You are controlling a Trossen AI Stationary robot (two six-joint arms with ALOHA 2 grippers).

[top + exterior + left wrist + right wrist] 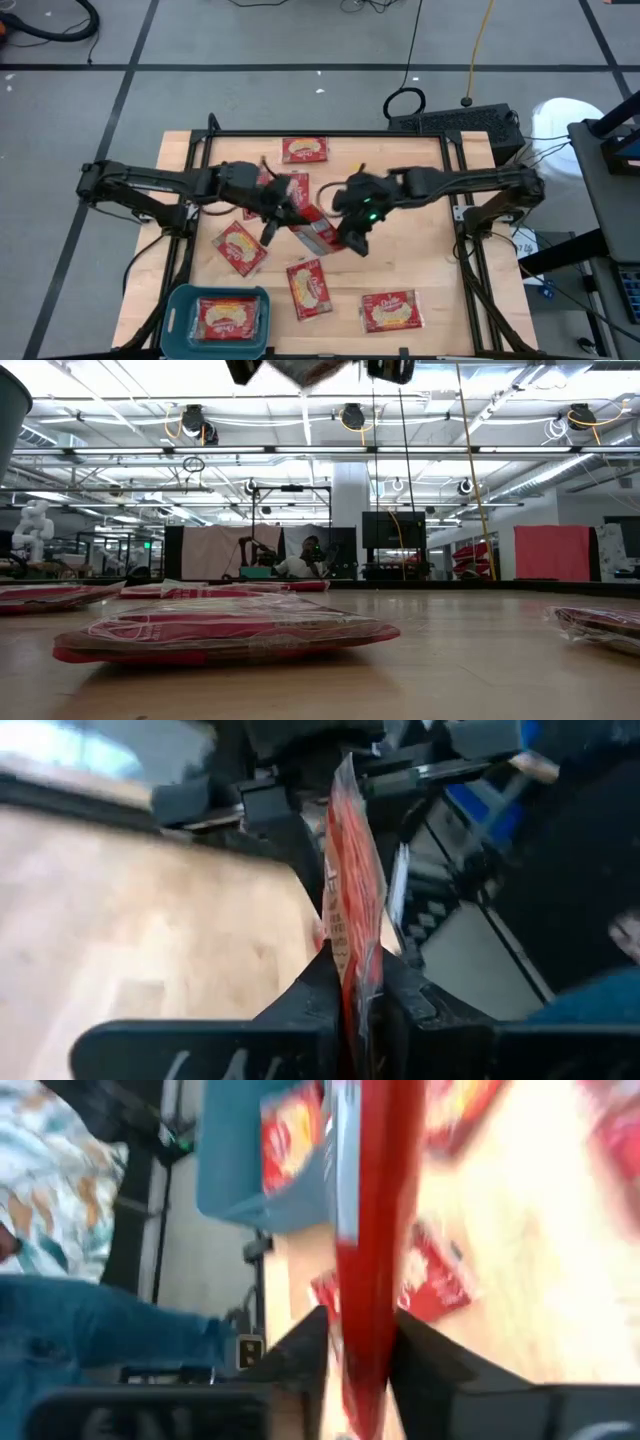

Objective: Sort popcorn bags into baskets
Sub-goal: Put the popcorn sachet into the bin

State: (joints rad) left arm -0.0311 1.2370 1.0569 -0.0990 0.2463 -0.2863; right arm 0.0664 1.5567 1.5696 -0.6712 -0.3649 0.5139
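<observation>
A: Left gripper (272, 222) is clamped on one end of a popcorn bag (312, 228), mid-table, lifted off the wood. Left wrist view shows both fingers pinching the bag's edge.

B: Right gripper (352, 240)?

A: Closed on the same bag from the other end; right wrist view has the red packet pressed between its fingers (300, 1355). So both arms hold one bag between them, long axis running left to right between the grippers.

B: Basket?

A: Teal basket (180, 300) at the near left corner, one bag (226, 318) already in it. It lies near-left of the held bag, and the left arm is closer, so I'd guess that arm carries and the right lets go.

B: Other bags?

A: One far-centre (305, 150), one left of centre (240, 248), one near-centre (309, 289), one near-right (391, 311). All flat on the table (420, 230).

B: Risk?

A: Probably the bag tearing or twisting if both pull.
</observation>
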